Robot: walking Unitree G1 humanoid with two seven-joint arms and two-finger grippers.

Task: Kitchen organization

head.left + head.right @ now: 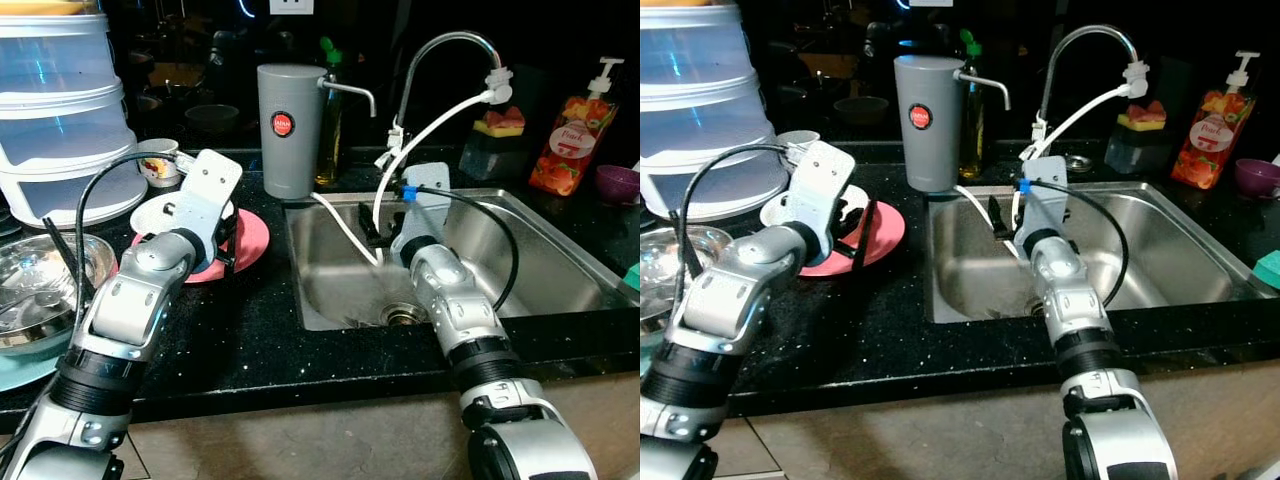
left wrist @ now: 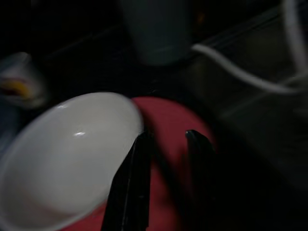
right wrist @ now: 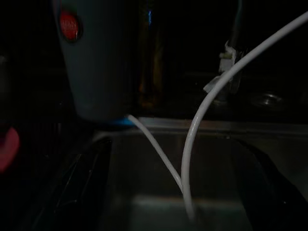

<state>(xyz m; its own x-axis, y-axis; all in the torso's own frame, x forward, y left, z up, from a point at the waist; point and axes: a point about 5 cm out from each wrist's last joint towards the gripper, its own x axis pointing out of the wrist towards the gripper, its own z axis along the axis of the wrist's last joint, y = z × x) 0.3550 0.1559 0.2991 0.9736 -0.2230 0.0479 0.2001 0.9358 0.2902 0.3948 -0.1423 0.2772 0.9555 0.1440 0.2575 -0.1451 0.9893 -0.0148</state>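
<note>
**At the kitchen counter: left gripper over the plates, right gripper above the sink**

On the black speckled counter [image 1: 300,350], left of the steel sink [image 1: 560,270], lies a flat, round pink plate [image 1: 250,240] with a smooth, glossy white dish [image 2: 62,159] resting on its far-left part. The left gripper [image 2: 166,144] sits just above these two. Its long black fingers [image 2: 132,178] are a little apart, with the pink plate showing in the gap between them. One finger lies along the white dish's rim; whether it actually touches I cannot tell. Nothing is held between them.

The right gripper [image 1: 1002,222] is held level above the sink basin, near its left wall. Its fingers are spread wide to either side of the wrist view, and they grip nothing. Two thin white hoses [image 3: 192,144] hang just in front of it: one curves down from the tip of the arched chrome tap [image 1: 440,50], the other slants in from the base of a tall matte grey cylinder [image 1: 288,130] with a red round badge, which stands on the counter at the sink's back-left corner. The drain [image 1: 403,314] sits at the basin floor beside the right arm.

At the far left stand stacked clear plastic tubs [image 1: 60,110], with a shiny steel bowl [image 1: 40,280] in front of them. A small white cup [image 1: 158,160] stands behind the plates. On the right of the sink's back edge is an orange soap pump bottle [image 1: 578,130].
</note>
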